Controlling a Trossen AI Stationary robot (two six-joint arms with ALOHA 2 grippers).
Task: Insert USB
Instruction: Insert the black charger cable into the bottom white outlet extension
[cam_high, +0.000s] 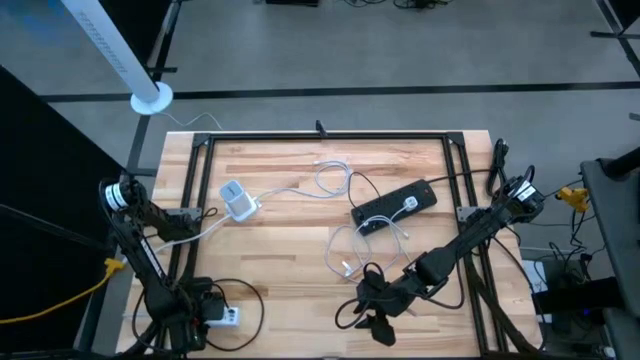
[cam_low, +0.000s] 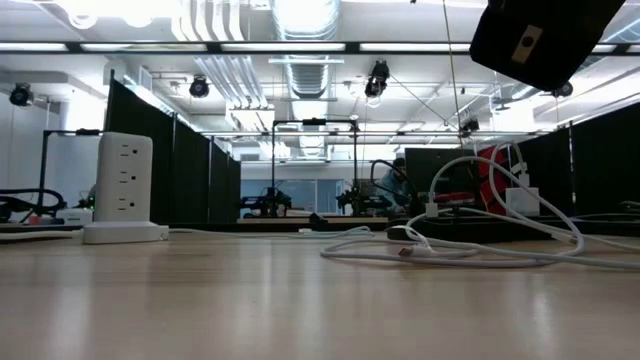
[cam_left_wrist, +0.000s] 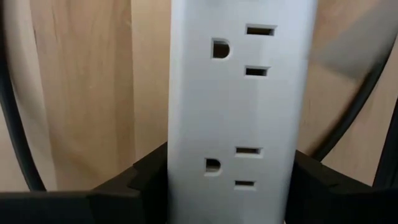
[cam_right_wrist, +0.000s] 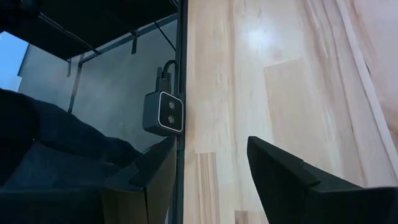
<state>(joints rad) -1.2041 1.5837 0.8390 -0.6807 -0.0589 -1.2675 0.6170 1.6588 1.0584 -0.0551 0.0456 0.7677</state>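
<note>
My left gripper (cam_high: 205, 312) stands at the table's near left corner, pointing down, shut on a white power strip (cam_left_wrist: 239, 93) whose outlet face looks up. My right gripper (cam_right_wrist: 211, 146) hangs open over the near edge at the middle (cam_high: 375, 322), with nothing between its fingers. A white USB cable (cam_high: 345, 250) lies in loose loops on the table's middle, and its plug end (cam_low: 405, 250) rests on the wood. One cable runs into a black power strip (cam_high: 395, 207) lying flat farther back. A white outlet tower (cam_high: 237, 200) stands upright at the back left (cam_low: 120, 190). My left gripper pinches the white power strip by its two long sides (cam_left_wrist: 177, 180) between its two fingers (cam_left_wrist: 140, 180), which lie across the strip. The fingers come from above, pointing down. The strip lies level, outlet face up, over the wood; whether it rests on the table I cannot tell.
Black cords (cam_left_wrist: 12, 118) curve on the wood on both sides of the held strip. A small camera (cam_right_wrist: 163, 113) is fixed at the table's near edge, close beside my right gripper. A black frame (cam_high: 320, 135) borders the table. Bare wood lies at the near middle (cam_high: 290, 290).
</note>
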